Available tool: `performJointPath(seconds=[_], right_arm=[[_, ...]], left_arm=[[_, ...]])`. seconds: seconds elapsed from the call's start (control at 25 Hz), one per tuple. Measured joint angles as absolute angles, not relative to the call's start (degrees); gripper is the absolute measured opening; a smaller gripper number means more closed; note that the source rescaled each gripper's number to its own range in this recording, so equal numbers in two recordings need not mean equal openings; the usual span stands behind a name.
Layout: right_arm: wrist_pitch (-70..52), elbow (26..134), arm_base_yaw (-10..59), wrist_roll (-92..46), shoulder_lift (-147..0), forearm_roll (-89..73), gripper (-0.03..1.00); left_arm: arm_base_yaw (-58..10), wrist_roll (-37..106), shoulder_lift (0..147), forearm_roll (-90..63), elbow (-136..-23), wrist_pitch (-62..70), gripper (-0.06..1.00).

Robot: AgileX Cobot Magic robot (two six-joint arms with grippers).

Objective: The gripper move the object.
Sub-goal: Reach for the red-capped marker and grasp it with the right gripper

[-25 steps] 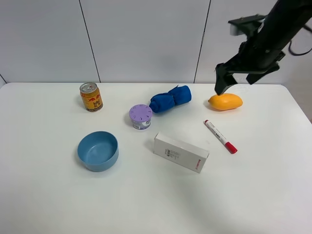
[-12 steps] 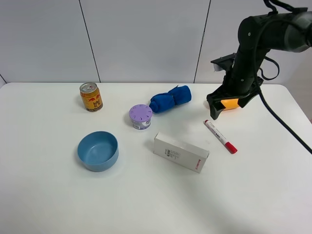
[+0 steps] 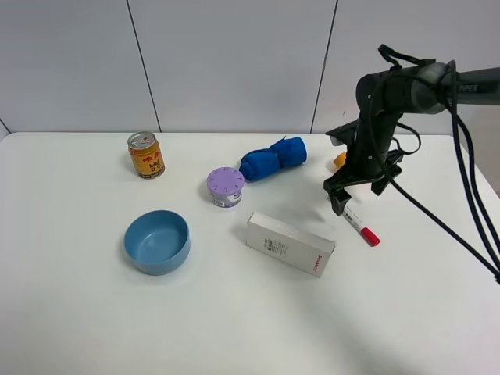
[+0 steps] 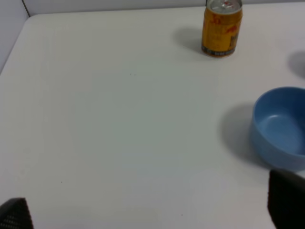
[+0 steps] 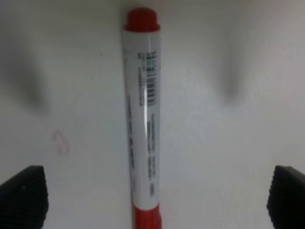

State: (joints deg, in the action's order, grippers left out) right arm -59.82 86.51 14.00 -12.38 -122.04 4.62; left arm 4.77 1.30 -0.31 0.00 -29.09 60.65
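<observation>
Bare table (image 5: 228,143) flanks the marker (image 5: 143,119); box (image 3: 291,244) nearby.

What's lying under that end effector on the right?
A white marker pen with red ends lies on the table between the open fingers of the right end effector. In the high view its far end is covered.

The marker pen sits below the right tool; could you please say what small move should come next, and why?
Probably lower the right tool straight down: the right wrist view shows the marker pen centred between its open fingers, not yet gripped.
</observation>
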Motion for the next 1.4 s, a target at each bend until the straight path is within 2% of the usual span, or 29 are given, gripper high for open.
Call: performJointPath(seconds=[0.56,1.04,1.16,1.24,1.4], right_arm=[[-52.4,86.5,14.0,-12.4,-125.8,4.6,0.89],[-52.5,86.9,14.0,-12.4,-127.5,4.2,0.86],[-52.5,86.9,14.0,-12.4,-127.6,4.0,0.74],[-52.4,86.9,14.0,-12.4,-127.6,4.0,0.59],[-52.4,86.9,14.0,-12.3,-127.5,4.0,0.2]], left_arm=[[4.8,1.3,-0.3,0.0,-29.1,60.7,1.0],[4.8,1.3,-0.3,0.0,-29.1,60.7,1.0],[4.8,1.3,-0.3,0.0,-29.1,60.7,1.0],[4.8,1.3,-0.3,0.0,-29.1,60.7,1.0],[4.8,1.3,-0.3,0.0,-29.1,60.7,1.0]])
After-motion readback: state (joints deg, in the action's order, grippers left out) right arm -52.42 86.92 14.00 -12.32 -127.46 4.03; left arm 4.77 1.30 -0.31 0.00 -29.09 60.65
